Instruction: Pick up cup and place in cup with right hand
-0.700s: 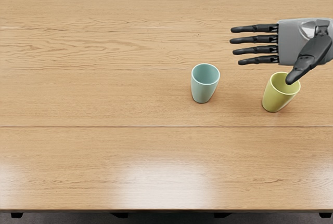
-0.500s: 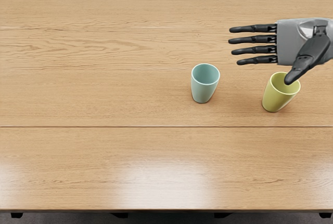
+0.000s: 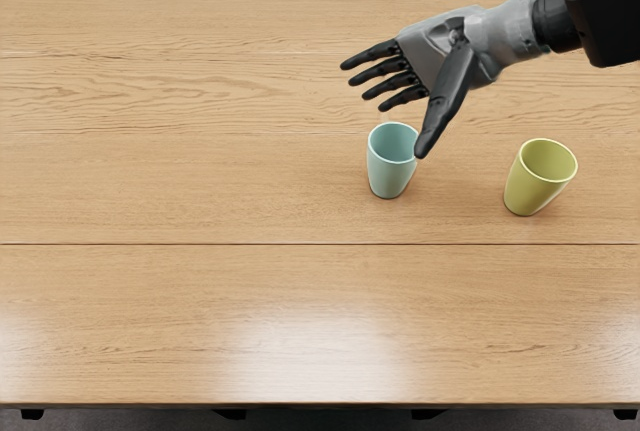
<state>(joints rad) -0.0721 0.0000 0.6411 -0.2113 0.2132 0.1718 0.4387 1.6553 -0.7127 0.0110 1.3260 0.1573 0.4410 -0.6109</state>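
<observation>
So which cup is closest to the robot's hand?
The pale blue cup: the right hand's thumb overlaps its rim, while the yellow-green cup stands apart.

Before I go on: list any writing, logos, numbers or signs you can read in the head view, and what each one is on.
None that I can read: the blue cup, the yellow-green cup, the right hand and its arm, and the wooden table show no lettering, numbers, logos or signs.
</observation>
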